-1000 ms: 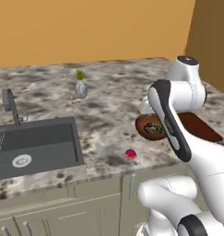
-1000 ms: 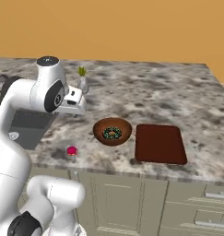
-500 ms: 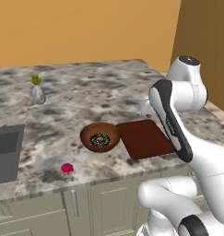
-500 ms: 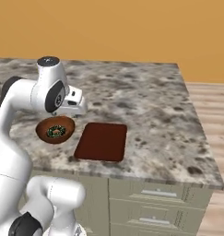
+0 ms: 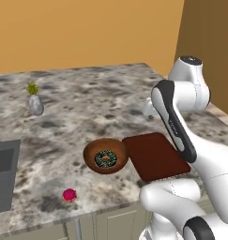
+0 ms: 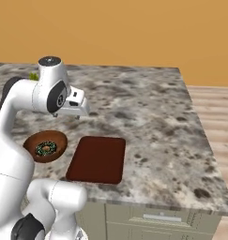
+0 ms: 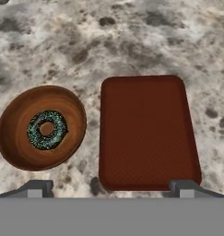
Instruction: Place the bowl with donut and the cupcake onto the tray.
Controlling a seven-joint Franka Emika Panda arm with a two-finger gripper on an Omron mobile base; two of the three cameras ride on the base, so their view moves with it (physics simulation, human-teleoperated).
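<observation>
the gripper [image 6: 79, 116] is hanging high above the counter [image 6: 153, 117] with its jaws standing wide apart and nothing between them; in the hand view its two tips are showing at the bottom, well spread.

the bowl [image 7: 41, 126] is sitting on the counter just beside the tray's [image 7: 148, 131] left edge as the hand view shows it, close but seemingly not touching. the donut [image 7: 47, 129] is lying flat in the middle of it. the cupcake [image 5: 69, 195] is standing apart from the bowl, nearer the counter's front edge, towards the sink [image 5: 3, 176]. the tray is bare.

the bowl is looking stiff and wooden, probably light, with a thin sloping wall. the likely hold is on the rim, one finger inside and one outside, on a side away from the donut. lifting level would matter, since the donut is loose and could slide. the cupcake is tiny and looking soft on top, so pinching its tan base lightly seems safer than squeezing the pink top.
</observation>
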